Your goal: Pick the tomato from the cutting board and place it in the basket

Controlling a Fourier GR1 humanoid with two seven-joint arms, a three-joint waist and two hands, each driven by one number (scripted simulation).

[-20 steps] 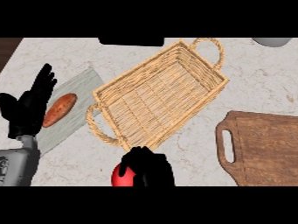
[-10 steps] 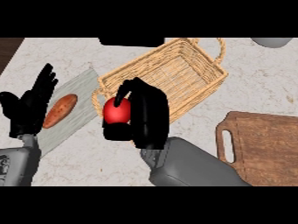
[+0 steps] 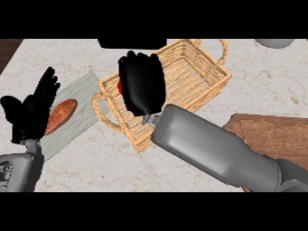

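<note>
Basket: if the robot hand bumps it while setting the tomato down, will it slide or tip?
The basket is woven wicker, so probably light and apt to slide on the smooth counter. It sits wide and low, so tipping seems unlikely.

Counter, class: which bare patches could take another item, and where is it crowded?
Bare counter lies right of the basket, above the cutting board, and at the far-left corner. It is crowded on the left, with the left hand by the sweet potato, and over the basket, where the right hand holds the tomato.
</note>
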